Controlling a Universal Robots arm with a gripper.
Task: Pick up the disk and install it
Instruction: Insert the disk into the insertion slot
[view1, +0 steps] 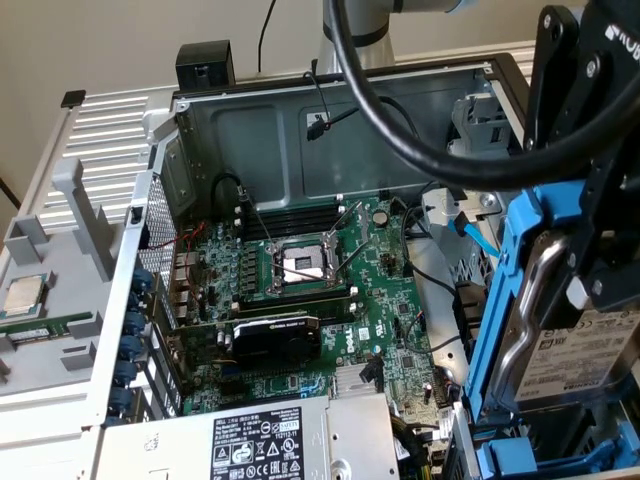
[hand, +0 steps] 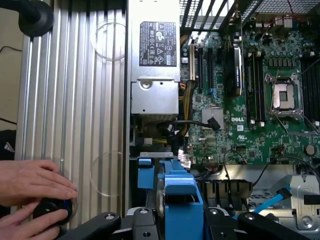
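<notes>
The disk (view1: 583, 362), a silver-grey drive with a white barcode label in a bright blue carrier frame (view1: 506, 300), hangs upright at the exterior view's right, over the right end of the open computer case (view1: 300, 120). My black gripper (view1: 592, 250) comes down from above and is shut on it. In the wrist view the blue carrier (hand: 181, 197) sits between my gripper's (hand: 177, 222) black fingers (hand: 107, 220), above the drive bay area beside the motherboard.
Inside the case lie the green motherboard (view1: 390, 300) with an open processor socket (view1: 300, 265), a black graphics card (view1: 275, 335) and the power supply (view1: 250, 445). A blue cable (view1: 470, 235) runs by the bay. A person's hands (hand: 30, 187) rest on a black knob outside the case.
</notes>
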